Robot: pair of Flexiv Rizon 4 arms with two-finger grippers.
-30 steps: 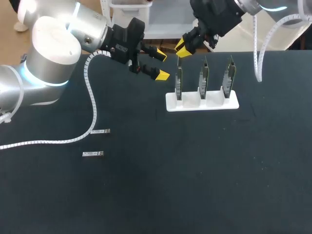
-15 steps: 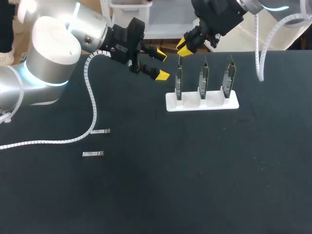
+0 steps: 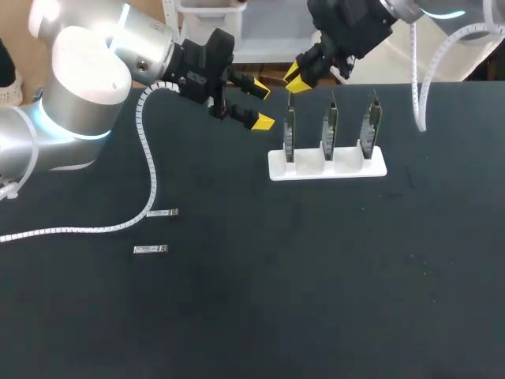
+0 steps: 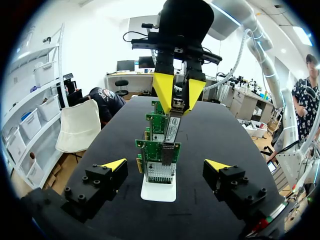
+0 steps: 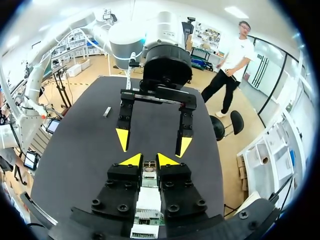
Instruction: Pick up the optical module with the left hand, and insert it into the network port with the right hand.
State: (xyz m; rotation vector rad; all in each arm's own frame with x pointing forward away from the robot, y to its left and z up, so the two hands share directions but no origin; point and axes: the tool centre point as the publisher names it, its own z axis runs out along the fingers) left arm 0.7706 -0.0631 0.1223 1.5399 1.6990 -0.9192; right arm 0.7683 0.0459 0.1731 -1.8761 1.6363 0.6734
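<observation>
My right gripper is shut on a silver optical module, which hangs upright over the leftmost of three green network cards in a white stand. The module's lower end reaches the port cage of that card; how deep it sits I cannot tell. In the right wrist view the module shows between my right gripper's yellow tips. My left gripper is open and holds nothing, just left of the stand, facing the cards. The right wrist view shows the left gripper ahead.
Two spare optical modules lie on the black table at the left, near the left arm's white cable. One of these modules shows in the right wrist view. Two further cards stand to the right in the stand.
</observation>
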